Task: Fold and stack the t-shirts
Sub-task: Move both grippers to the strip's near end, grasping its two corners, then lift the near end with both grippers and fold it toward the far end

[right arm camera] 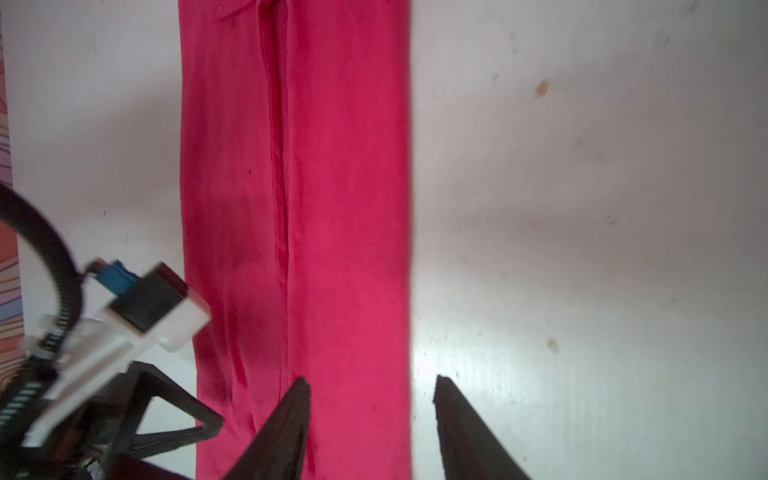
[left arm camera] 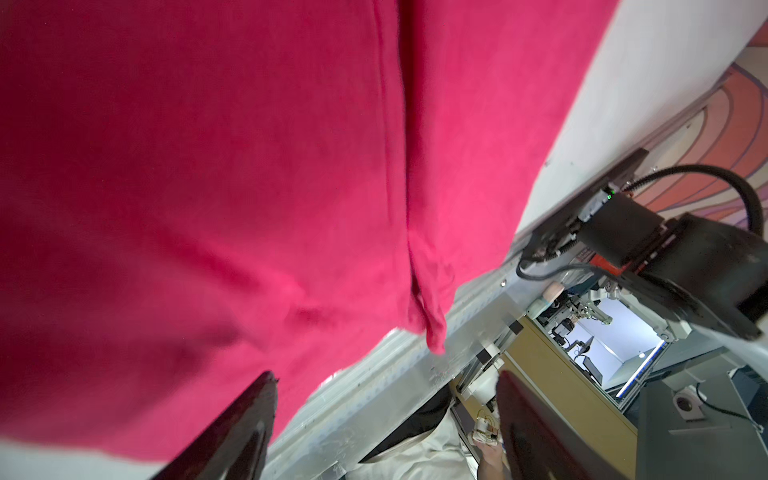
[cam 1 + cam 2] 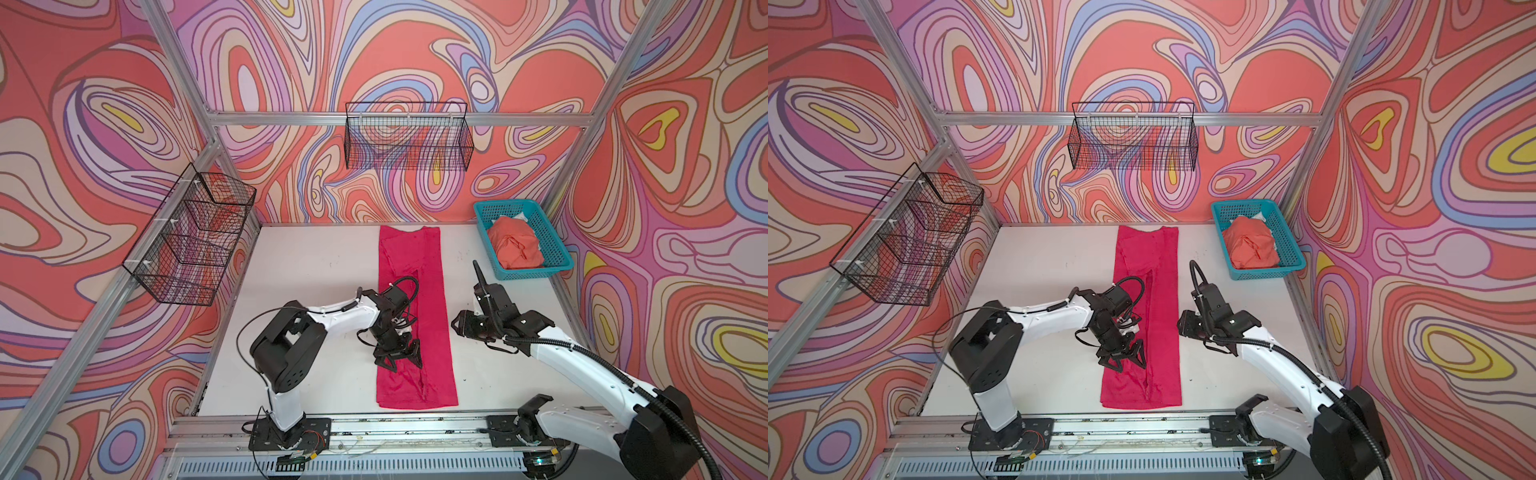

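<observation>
Orange t-shirt (image 3: 515, 246) (image 3: 1253, 246): in both top views

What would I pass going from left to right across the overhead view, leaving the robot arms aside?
black wire basket on the side wall → magenta t-shirt flat on the table → teal basket holding the orange t-shirt. The back-wall wire basket hangs above the magenta shirt, so it is left out.

No text, label, brand, number or sign can be read in any view. Nothing legible is shown on any surface.
</observation>
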You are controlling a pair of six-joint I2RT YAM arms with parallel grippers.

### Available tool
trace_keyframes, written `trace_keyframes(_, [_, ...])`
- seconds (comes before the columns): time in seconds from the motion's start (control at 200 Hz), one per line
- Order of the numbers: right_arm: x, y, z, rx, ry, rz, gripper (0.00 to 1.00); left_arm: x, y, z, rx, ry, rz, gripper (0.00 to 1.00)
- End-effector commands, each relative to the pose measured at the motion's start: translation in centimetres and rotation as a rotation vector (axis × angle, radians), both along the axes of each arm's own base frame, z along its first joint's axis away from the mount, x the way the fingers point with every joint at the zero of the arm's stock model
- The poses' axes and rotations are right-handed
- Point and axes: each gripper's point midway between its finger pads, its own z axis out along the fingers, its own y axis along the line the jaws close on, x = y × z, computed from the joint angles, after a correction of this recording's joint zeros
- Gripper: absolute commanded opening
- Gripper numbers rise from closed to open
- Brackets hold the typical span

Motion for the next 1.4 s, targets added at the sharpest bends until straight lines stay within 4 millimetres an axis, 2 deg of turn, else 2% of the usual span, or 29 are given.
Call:
trace_keyframes(0.0, [-4.4,0.8,-2.2,0.058,0.132,-0.041,0.52,-1.3,2.2,2.0,0.013,-0.059,0.016,0.86])
trace_keyframes(0.07, [-6.7,1.6,-3.2,0.073,0.172,-0.026,0.52,-2.1,4.0,1.7,0.048,-0.086,0.040,0.85])
trace_keyframes(0.145, [-8.8,2.4,-4.3,0.073,0.214,-0.009,0.52,-3.1,6.1,-0.2,0.120,-0.086,0.066,0.84])
trace_keyframes(0.24, [-10.9,2.7,-5.7,0.048,0.250,0.008,0.52,-3.6,7.4,-2.0,0.160,-0.088,0.111,0.81])
trace_keyframes(0.34, [-12.1,2.8,-6.2,0.033,0.274,0.009,0.52,-3.4,7.5,-2.7,0.157,-0.102,0.160,0.79])
trace_keyframes(0.471, [-13.4,2.9,-6.7,0.027,0.306,0.008,0.52,-3.6,7.9,-4.1,0.184,-0.091,0.186,0.71])
trace_keyframes(0.571, [-14.5,2.4,-7.3,-0.011,0.335,0.009,0.52,-3.8,7.7,-4.4,0.184,-0.090,0.192,0.68])
trace_keyframes(0.841, [-14.8,1.0,-7.9,-0.028,0.319,-0.041,0.52,-4.1,7.1,-4.8,0.209,-0.122,0.177,0.61])
trace_keyframes(0.986, [-14.6,1.1,-8.3,-0.023,0.307,-0.050,0.52,-4.6,7.0,-5.3,0.236,-0.107,0.157,0.51])
trace_keyframes(1.152, [-14.0,1.4,-8.0,-0.023,0.288,-0.049,0.49,-5.3,6.8,-5.4,0.266,-0.104,0.137,0.47])
trace_keyframes(1.397, [-14.3,1.5,-8.5,-0.022,0.301,-0.043,0.44,-5.6,6.9,-5.8,0.289,-0.096,0.131,0.35])
